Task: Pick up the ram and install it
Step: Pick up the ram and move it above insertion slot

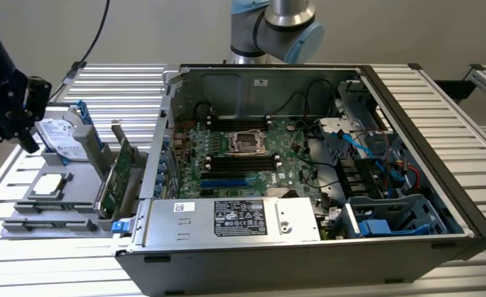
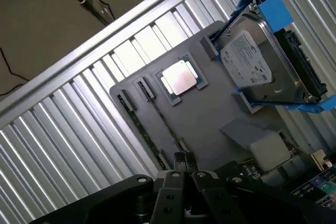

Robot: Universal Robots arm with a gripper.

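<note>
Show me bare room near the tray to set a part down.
Free: table slats on the exterior view's right of the case; slats beyond the gray tray in that view; the tray's gray patch between processor and hard drive. Crowded: the case's cabled interior and the tray edge by the expansion card.

Surface (image 1: 441, 93): silver metal slats with narrow gaps between them, running across from the exterior view's left to its right.

Two items rest directly on it.

Item one: an open black computer case (image 1: 267, 275). It lies on its side with the interior facing up and occupies the centre and the exterior view's right. Its near end is close to the surface's near edge.

Item two: a flat grey holder tray (image 1: 28, 226) at the exterior view's left, just beside the case. Whether the two touch cannot be determined.

Bare slats show beyond the tray and along the case's right flank.
</note>
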